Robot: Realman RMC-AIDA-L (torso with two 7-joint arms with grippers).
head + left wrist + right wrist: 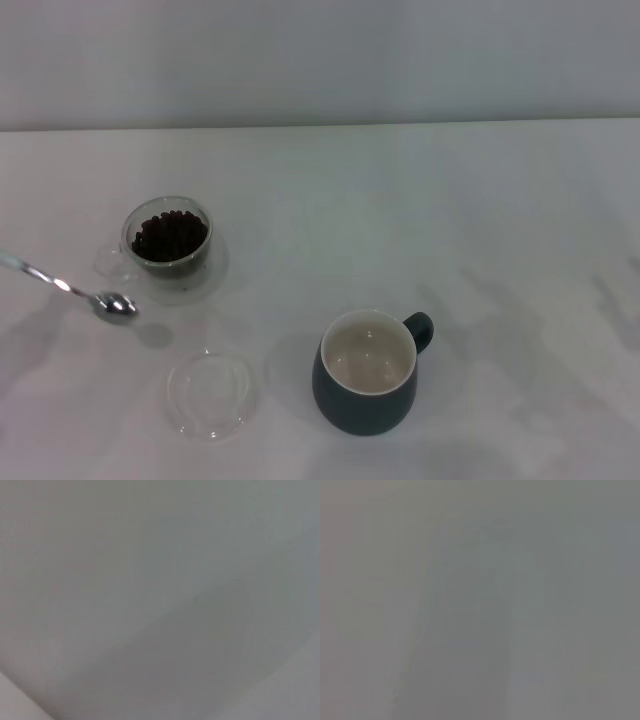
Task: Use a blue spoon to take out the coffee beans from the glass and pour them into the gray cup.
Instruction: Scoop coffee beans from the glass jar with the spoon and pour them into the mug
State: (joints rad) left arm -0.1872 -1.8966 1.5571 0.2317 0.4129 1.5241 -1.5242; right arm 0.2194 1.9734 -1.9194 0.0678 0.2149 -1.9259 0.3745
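The blue spoon (112, 304) is at the left of the head view. Its shiny metal bowl lies just left of and in front of the glass, and its handle runs off the left edge. Faint shadows on the table lie near its bowl. The bowl looks empty. The glass (168, 244) is clear, stands at the left and holds a heap of dark coffee beans (170, 236). The gray cup (368, 372) stands in the front middle with a cream-white, empty inside and its handle to the back right. Neither gripper shows in any view.
A flat clear round glass dish (208, 392) lies in front of the glass, left of the gray cup. The white table (480, 220) ends at a grey wall at the back. Both wrist views show only a plain grey surface.
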